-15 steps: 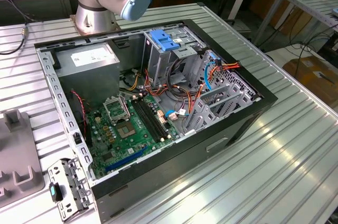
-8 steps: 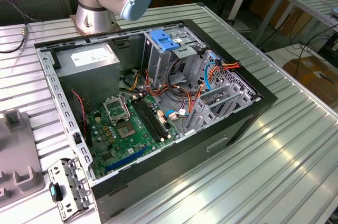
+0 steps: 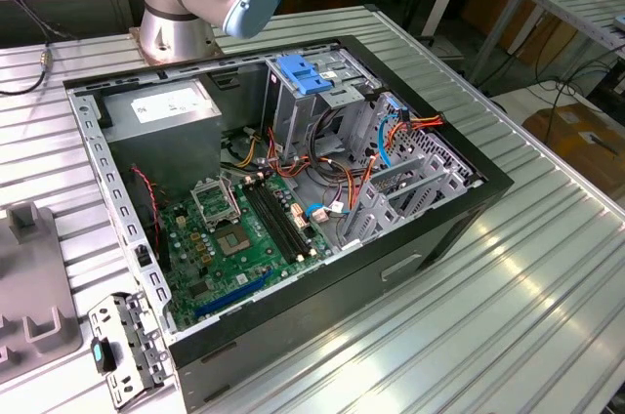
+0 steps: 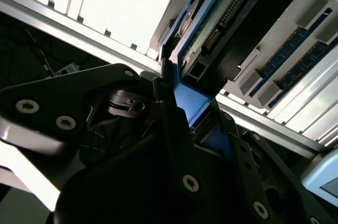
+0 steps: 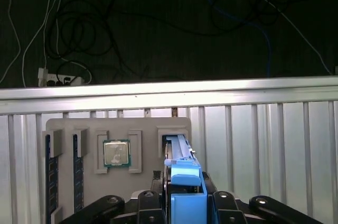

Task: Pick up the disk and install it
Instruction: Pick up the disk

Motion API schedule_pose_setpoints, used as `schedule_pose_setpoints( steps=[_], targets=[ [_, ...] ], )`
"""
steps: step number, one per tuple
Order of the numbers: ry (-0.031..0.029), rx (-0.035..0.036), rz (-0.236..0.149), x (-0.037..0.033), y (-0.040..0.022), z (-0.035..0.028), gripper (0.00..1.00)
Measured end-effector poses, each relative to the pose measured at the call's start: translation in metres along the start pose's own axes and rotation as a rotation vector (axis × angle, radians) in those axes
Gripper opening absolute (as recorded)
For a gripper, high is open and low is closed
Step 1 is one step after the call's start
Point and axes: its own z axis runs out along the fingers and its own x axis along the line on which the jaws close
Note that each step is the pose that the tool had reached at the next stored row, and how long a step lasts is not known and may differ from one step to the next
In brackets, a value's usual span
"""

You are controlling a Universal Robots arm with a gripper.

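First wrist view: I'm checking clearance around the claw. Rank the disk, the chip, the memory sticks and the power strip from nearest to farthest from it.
1. Disk: gripped in the claw, at its slot in the tray.
2. Chip: in the neighbouring tray pocket.
3. Memory sticks: on the tray's side opposite the disk.
4. Power strip: beyond the table edge.

Centre of the exterior view, tangled cables (image 3: 337,175) crowd the computer case (image 3: 430,238) beside the drive cage (image 3: 293,116). Lower left, the motherboard (image 3: 244,238) lies open from above. In the first wrist view, tray (image 5: 68,129) walls hug the disk (image 5: 186,179), which the gripper (image 5: 186,208) clasps.
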Motion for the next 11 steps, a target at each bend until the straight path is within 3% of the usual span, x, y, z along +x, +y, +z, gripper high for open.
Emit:
schedule_pose_setpoints(
  steps=[6, 11],
  targets=[
    [0.0002, -0.0001, 0.000, -0.0001, 0.0002, -0.0102, 0.37],
    [0.0002, -0.0001, 0.000, -0.0001, 0.0002, -0.0105, 0.37]
  ],
)
